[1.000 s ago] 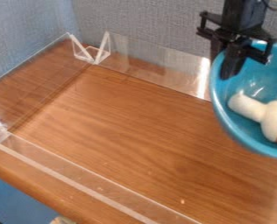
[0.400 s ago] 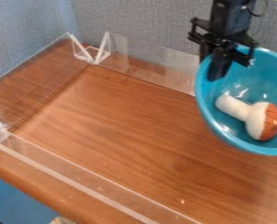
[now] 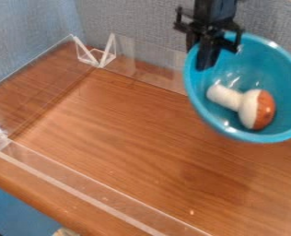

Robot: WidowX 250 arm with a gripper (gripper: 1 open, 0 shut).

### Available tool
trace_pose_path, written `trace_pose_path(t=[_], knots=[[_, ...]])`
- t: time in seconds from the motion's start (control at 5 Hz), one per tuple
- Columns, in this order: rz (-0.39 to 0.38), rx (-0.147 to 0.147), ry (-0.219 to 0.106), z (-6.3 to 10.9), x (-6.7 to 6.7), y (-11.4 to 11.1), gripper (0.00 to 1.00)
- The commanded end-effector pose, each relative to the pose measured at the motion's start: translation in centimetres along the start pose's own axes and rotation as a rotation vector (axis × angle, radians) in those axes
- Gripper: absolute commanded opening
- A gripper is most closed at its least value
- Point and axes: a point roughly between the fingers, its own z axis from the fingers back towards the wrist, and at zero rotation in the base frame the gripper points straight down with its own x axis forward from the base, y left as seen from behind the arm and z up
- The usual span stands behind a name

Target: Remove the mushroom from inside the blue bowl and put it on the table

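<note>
In the single camera view, the gripper (image 3: 207, 61) hangs straight down at the far left rim of the blue bowl (image 3: 240, 132), its dark fingers drawn nearly together and apparently pinching the bowl's wall, one finger inside and one outside; nothing else is in its grasp. The mushroom (image 3: 243, 101) lies on its side inside the bowl, well short of the fingers: from the pincer it sits toward the lower right of the picture, nearer the camera and deeper in the bowl. Its long axis runs from upper left to lower right, the cream stem pointing back toward the gripper and the orange-brown cap at the far end near the bowl's right wall. The bowl looks tilted, its open mouth turned toward the camera, which suggests it is raised by the rim off the table (image 3: 111, 129). Compared with the frame a second ago, bowl and gripper together have shifted leftward across the picture, so that much more of the bowl is now in view, and the mushroom has ridden along inside it, keeping about the same lie. The pincer's opening looks unchanged. To my judgement the mushroom leaves the bowl only by tipping it further, or by releasing the rim and reaching for the stem.
</note>
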Motion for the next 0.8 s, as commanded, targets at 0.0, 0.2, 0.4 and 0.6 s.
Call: trace_pose_path(t=[0.0,0.2,0.4,0.6], knots=[[0.037,0.025,-0.120,4.1,-0.9,-1.7,0.00],[-0.046,0.007,-0.127,4.0,-0.9,-2.5,0.00],[-0.139,-0.016,-0.109,3.6,-0.4,-3.8,0.00],[-0.230,-0.037,-0.097,3.6,0.1,-4.9,0.00]])
